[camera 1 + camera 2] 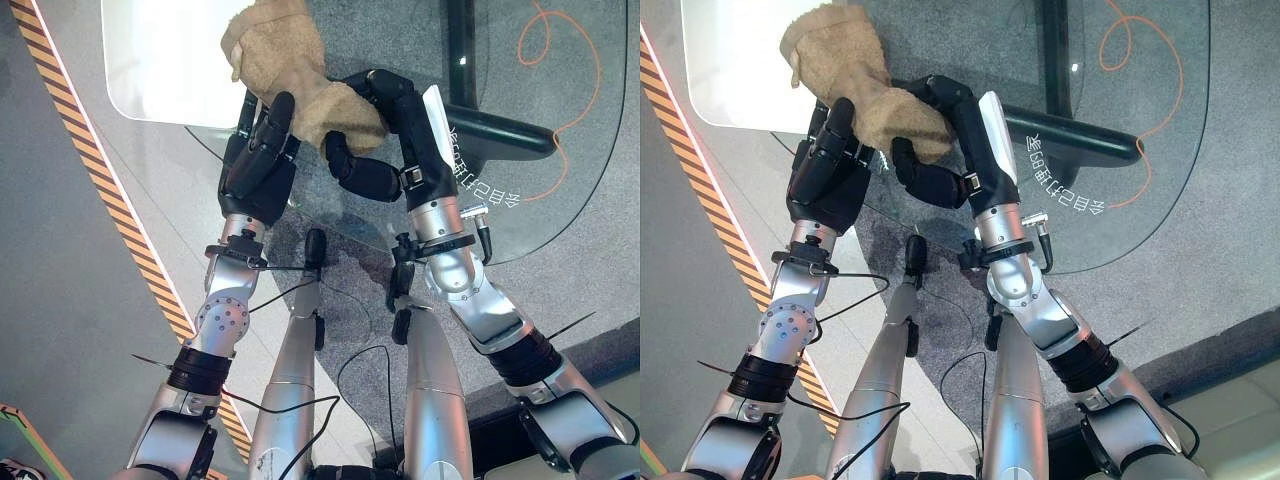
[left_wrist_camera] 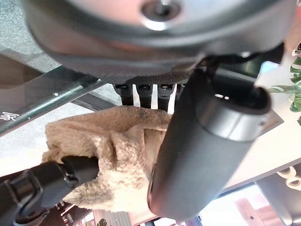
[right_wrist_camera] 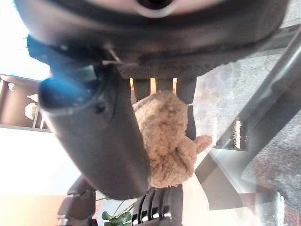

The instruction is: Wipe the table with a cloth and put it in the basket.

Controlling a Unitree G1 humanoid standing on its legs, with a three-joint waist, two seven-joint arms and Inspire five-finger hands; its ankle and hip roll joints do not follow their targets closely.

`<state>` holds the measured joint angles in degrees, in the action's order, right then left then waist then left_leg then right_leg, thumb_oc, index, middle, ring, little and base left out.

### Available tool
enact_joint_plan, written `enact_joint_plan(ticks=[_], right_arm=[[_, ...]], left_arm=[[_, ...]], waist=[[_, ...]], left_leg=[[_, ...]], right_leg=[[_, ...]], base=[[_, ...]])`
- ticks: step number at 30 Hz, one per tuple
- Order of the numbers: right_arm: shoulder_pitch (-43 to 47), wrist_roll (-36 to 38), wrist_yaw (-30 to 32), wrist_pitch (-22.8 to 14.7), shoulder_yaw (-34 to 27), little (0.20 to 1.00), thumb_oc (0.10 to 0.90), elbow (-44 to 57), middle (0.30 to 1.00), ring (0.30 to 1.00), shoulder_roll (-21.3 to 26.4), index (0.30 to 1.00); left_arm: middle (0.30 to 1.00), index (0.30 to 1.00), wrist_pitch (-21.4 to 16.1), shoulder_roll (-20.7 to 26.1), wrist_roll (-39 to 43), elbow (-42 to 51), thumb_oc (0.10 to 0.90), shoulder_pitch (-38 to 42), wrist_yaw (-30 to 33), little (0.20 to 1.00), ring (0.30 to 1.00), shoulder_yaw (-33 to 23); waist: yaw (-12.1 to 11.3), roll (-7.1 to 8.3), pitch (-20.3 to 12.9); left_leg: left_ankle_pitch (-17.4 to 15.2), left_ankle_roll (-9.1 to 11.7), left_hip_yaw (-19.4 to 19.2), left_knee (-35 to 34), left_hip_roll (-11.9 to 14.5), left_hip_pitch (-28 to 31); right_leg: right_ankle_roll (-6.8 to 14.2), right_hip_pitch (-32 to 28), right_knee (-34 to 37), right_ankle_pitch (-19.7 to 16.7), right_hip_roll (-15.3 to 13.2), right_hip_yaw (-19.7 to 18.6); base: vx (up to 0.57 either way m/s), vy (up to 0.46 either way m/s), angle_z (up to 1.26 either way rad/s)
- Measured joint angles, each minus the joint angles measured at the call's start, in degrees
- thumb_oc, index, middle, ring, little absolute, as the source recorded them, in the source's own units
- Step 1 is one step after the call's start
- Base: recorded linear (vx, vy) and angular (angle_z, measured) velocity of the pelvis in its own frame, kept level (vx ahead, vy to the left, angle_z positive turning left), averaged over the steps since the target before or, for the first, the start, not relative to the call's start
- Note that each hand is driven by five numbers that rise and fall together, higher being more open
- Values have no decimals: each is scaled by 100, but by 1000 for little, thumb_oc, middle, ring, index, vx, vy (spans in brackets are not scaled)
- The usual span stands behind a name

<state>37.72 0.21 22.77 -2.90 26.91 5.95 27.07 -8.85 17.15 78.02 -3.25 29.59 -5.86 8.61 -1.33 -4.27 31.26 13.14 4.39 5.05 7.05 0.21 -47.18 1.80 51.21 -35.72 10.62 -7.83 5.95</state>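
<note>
**Tan cloth gripped by the right hand above a glass table**

Tan and fleecy, the cloth [image 1: 290, 75] sat in the upper middle of the left eye view, bunched into a thick wad with one loose end flaring toward the top edge of the frame. Both hands met on it. The left hand [image 1: 258, 160] came up from the lower left, its dark fingers lying along the cloth's left side with the thumb pressed against the fabric; in the left wrist view the cloth [image 2: 113, 160] lay between that thumb and the row of fingers, but the hand was still open. The right hand [image 1: 385, 130] reached in from the right, its fingers arched over the top of the wad and the thumb tucked beneath, clamping the lower end. In the right wrist view the cloth [image 3: 164, 136] was pinched between the broad thumb and the fingers.

The cloth was held over the near edge of the glass table [image 1: 540, 215], whose curved rim swept across the right half of the frame. Through the clear top showed grey speckled floor, a dark table leg [image 1: 490, 125] and a thin orange cord [image 1: 570, 60] looping at the upper right. A pale panel [image 1: 160, 60] filled the upper left corner, and a strip of orange-and-black hazard tape [image 1: 90, 160] ran diagonally down the left side of the floor.
</note>
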Motion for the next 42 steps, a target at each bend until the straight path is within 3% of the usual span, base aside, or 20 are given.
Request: enact_joint_plan(ticks=[8, 33, 34, 35, 36, 42], right_arm=[[-14, -9, 10, 247, 37, 200, 100, -16, 300, 300, 19, 300], [-16, -256, -305, 361, 106, 200, 100, -82, 300, 300, 78, 300], [-14, -256, -339, 361, 107, 200, 100, -82, 300, 300, 99, 300], [-10, -256, -372, 361, 112, 200, 100, -82, 300, 300, 121, 300], [-4, -256, -422, 361, 115, 200, 100, -82, 300, 300, 147, 300], [60, -273, -532, 339, 198, 200, 100, -77, 300, 300, 155, 300]], left_arm=[[900, 900, 2, -5, 0, 16, 800, 2, -147, 900, 900, -1], [900, 900, 75, -5, 4, 20, 800, -93, -243, 900, 900, -18], [587, 587, 73, -6, 4, 20, 435, -97, -243, 535, 587, -18], [476, 476, 69, -8, 4, 20, 306, -98, -243, 406, 476, -18], [300, 300, 55, -11, 4, 20, 100, -98, -242, 200, 300, -18], [300, 300, -137, -87, 0, -2, 100, -108, -228, 200, 300, -42]], waist=[[4, 4, 0], [5, 70, -3], [3, 70, -3], [2, 70, -3], [2, 70, -3], [10, 70, -3]], left_leg=[[2, -1, 0, 2, -3, 4], [8, -7, 3, 10, -9, 14], [8, -7, 3, 11, -10, 14], [8, -7, 3, 11, -10, 14], [8, -7, 4, 11, -10, 13], [9, -7, 6, 14, -9, 14]], right_leg=[[1, -1, -11, 0, -5, 0], [1, -3, -43, -1, -11, 0], [1, -3, -43, -1, -11, 1], [1, -3, -44, -1, -12, 1], [1, -3, -45, -1, -12, 2], [1, -3, -47, -1, -10, 2]], base=[[0, 0, 0], [0, 0, 0], [0, 0, 0], [0, 0, 0], [0, 0, 0], [0, 0, 0]])
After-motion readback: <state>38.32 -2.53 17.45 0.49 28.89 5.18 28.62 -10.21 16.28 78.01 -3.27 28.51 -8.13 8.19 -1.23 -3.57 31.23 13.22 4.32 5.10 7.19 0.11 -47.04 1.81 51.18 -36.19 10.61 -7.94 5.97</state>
